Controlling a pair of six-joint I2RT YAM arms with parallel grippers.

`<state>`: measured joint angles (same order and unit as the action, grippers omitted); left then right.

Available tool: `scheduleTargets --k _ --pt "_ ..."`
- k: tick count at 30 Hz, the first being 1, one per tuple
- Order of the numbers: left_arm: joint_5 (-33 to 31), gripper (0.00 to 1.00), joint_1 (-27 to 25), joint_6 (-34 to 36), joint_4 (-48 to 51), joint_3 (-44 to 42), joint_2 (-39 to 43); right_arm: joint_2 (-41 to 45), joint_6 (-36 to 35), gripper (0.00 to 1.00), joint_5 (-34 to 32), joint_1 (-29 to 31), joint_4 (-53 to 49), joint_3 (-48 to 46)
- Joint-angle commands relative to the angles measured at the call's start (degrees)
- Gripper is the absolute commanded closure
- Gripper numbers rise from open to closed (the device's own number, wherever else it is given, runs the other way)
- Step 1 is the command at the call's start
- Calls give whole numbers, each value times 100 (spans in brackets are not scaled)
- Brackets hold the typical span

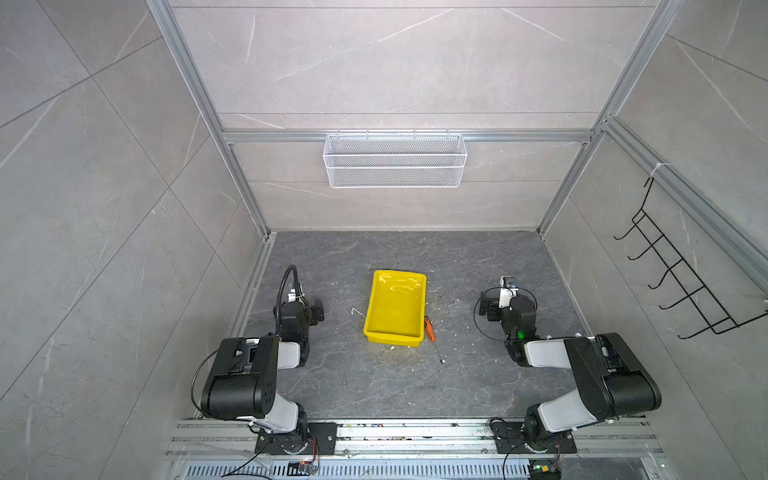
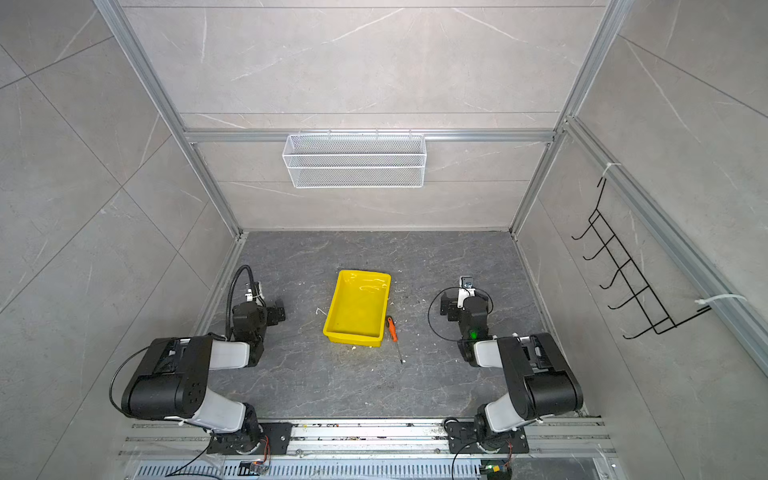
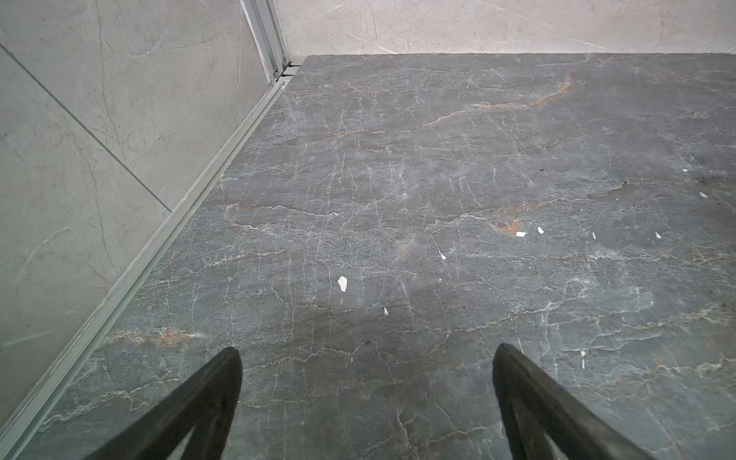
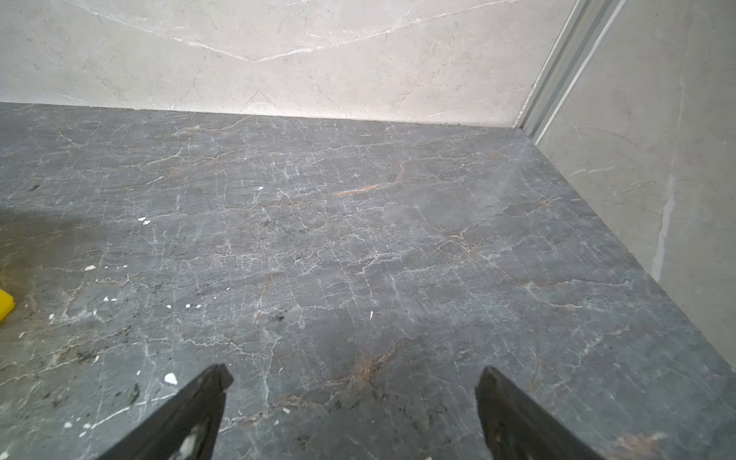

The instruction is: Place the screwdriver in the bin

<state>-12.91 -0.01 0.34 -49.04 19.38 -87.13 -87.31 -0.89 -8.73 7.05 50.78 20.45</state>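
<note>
The yellow bin (image 1: 395,311) (image 2: 357,309) stands empty in the middle of the dark stone floor in both top views. The screwdriver (image 1: 429,329) (image 2: 392,328) lies on the floor just outside the bin's near right corner, orange handle by the rim and thin shaft pointing toward the front. My left gripper (image 1: 309,307) (image 3: 366,352) rests left of the bin, open, with only bare floor between its fingers. My right gripper (image 1: 496,305) (image 4: 354,372) rests right of the bin, open and empty. In the right wrist view only a yellow corner of the bin (image 4: 6,304) shows.
A white wire-mesh basket (image 1: 395,160) hangs on the back wall. A black wire hook rack (image 1: 681,282) is fixed to the right wall. Small white flecks (image 3: 342,283) dot the floor. Aluminium rails (image 1: 415,432) run along the front edge, under both arm bases.
</note>
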Motion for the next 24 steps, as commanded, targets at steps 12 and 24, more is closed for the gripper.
scheduleTargets --k 12,24 --pt "53 0 1 -91 -164 24 100 27 21 1 237 -2 -53 38" --pt "59 0 1 -87 -163 27 99 30 27 1 231 2 -69 39"
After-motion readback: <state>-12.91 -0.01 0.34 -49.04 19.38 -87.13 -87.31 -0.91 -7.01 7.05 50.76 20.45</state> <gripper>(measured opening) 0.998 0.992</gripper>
